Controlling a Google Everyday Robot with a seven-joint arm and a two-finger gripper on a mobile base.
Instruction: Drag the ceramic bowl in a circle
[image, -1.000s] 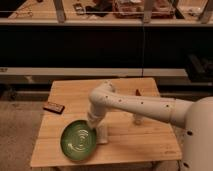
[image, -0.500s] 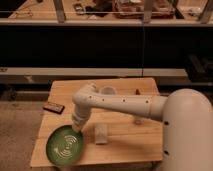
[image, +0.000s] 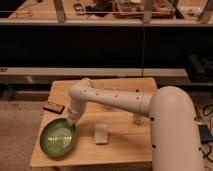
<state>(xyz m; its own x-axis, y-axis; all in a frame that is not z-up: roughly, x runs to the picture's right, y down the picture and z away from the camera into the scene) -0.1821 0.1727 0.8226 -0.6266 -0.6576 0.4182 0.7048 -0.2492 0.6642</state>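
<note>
My end effector (image: 71, 120) sits at the upper right rim of the ceramic bowl (image: 58, 138), in the lower left of the frame; whether it is apart or clamped on the rim I cannot tell. The bowl lies near the lower left corner of the desk (image: 120, 145), and it sits only just inside the left edge — that is the risk I judge greatest. To drag well, I should steer the arc back toward the middle of the desk, keep steady downward contact so the glossy rim does not slip free, and curve clear of the small pale block (image: 101, 134) right of the bowl and the dark flat object (image: 52, 107) above it.
</note>
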